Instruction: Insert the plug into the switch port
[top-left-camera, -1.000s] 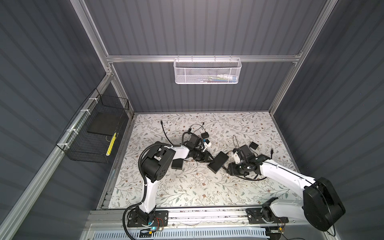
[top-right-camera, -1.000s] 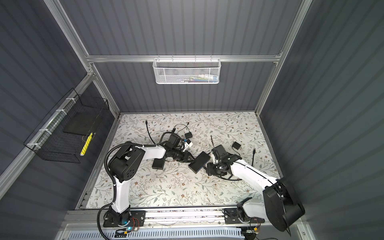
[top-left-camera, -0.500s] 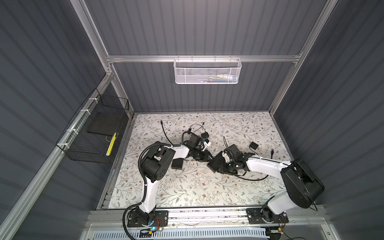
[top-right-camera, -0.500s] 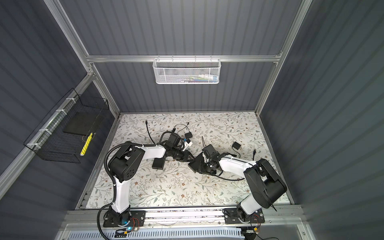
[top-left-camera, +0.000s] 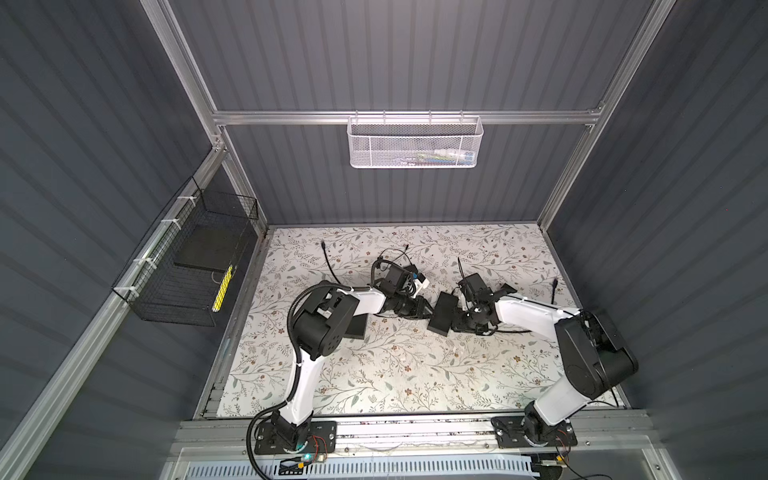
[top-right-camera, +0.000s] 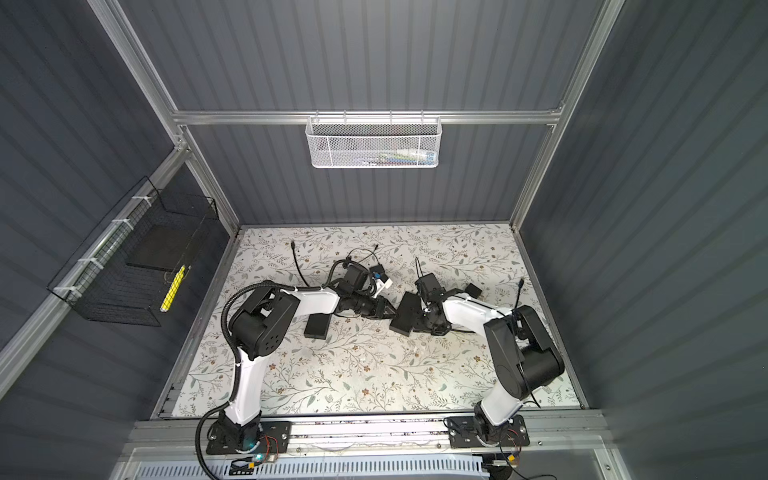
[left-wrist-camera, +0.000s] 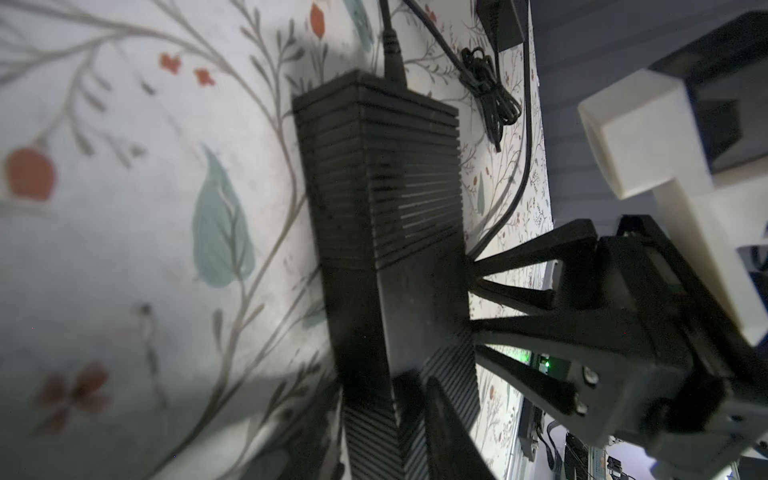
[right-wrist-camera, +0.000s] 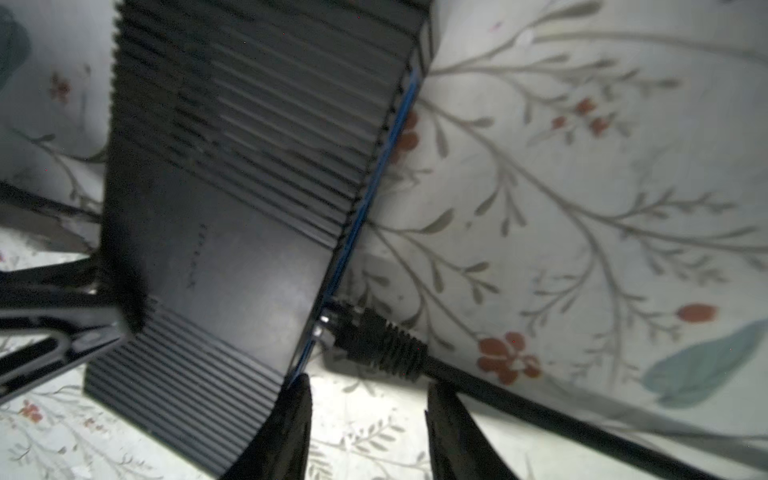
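Right elbow (top-left-camera: 594, 357) swung in; right tool (right-wrist-camera: 369, 384) released, left tool (top-left-camera: 429, 311) clamps switch (top-left-camera: 442, 312) (floral mat (top-left-camera: 395, 365)).

The switch (top-left-camera: 444, 311), a flat black ribbed box, lies slantwise on the worktop (top-left-camera: 395, 374) near its middle. The black plug (right-wrist-camera: 374, 336), with a ribbed collar, meets its blue-edged right side.

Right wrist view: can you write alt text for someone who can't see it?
A black ribbed plastic switch box lies on a floral tabletop, a black cable plug meeting its blue-edged side. The right gripper hovers near, jaws apart and empty; the left gripper grips the box's opposite edge.
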